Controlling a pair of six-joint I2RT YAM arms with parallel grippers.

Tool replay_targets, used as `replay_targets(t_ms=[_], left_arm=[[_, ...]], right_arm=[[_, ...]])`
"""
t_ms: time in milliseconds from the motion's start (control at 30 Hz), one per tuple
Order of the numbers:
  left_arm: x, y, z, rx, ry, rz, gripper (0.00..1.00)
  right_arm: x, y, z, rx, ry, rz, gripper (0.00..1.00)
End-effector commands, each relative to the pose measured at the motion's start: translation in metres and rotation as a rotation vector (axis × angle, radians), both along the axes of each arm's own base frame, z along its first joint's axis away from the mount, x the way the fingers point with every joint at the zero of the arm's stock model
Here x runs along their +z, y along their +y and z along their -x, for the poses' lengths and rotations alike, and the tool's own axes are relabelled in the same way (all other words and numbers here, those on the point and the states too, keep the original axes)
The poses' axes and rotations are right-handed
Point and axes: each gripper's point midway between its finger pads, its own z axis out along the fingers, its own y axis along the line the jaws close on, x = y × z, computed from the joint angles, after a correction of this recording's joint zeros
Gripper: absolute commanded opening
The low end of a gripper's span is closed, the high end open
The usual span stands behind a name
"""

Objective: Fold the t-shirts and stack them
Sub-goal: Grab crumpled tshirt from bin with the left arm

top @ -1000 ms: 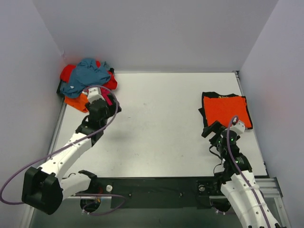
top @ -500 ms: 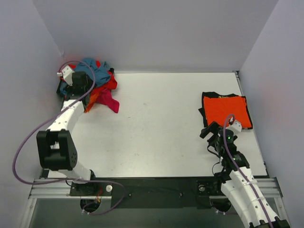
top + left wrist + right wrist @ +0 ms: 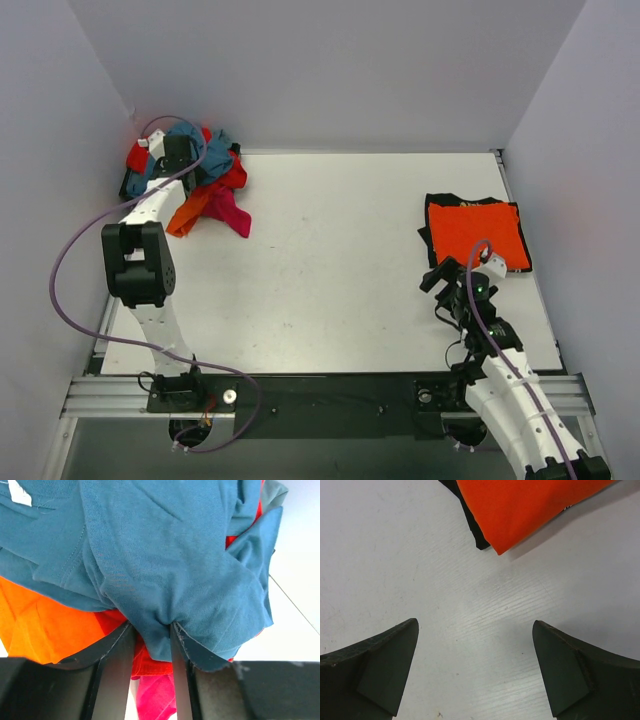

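A heap of t-shirts lies in the far left corner: teal (image 3: 207, 148) on top, then red (image 3: 234, 176), orange (image 3: 184, 216) and magenta (image 3: 232, 213). My left gripper (image 3: 178, 156) is on the heap. In the left wrist view it (image 3: 150, 647) is part open around a fold of the teal t-shirt (image 3: 160, 555), with red, orange (image 3: 35, 615) and magenta (image 3: 157, 695) cloth underneath. At the right, a folded orange t-shirt (image 3: 480, 232) lies on a folded black one (image 3: 432, 206). My right gripper (image 3: 450, 280) hovers just in front of that stack, open and empty (image 3: 475, 667).
Grey walls close off the back, the left and the right. The heap is pressed against the left wall. The right wrist view shows bare white table (image 3: 420, 555) below the fingers and the near corner of the folded stack (image 3: 520, 510).
My left arm has swung from the heap's near edge to the far left corner, onto the teal t-shirt. The magenta t-shirt now lies spread at the heap's front. My right gripper has barely moved.
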Motion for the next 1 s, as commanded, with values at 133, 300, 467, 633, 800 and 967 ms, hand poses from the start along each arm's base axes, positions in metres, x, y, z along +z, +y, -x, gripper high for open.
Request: replay_targets(t_ms=[133,300,467,633,800,967], left_arm=[[0.060,0.004,0.003,0.025,-0.092,-0.031,0.67],[0.079,0.011,0.006,0.047,-0.127,-0.077,0.66],[0.075,0.011,-0.008,0.035,-0.116,-0.090,0.61],[0.052,0.003,-0.021,0.004,-0.068,-0.069,0.57],[0.052,-0.004,-0.026,-0.035,-0.068,-0.060,0.43],[0.048,-0.005,-0.022,-0.030,-0.037,-0.055,0.68]], right_arm=[[-0.003,0.001,-0.006,-0.008,0.009,0.001,0.91],[-0.006,0.003,-0.007,0.001,0.017,-0.001,0.91],[-0.007,0.004,-0.007,0.008,0.019,-0.002,0.90],[-0.006,0.004,-0.008,0.008,0.019,-0.002,0.90],[-0.008,0.004,-0.008,0.009,0.022,0.000,0.90],[-0.007,0.005,-0.008,0.010,0.026,-0.003,0.90]])
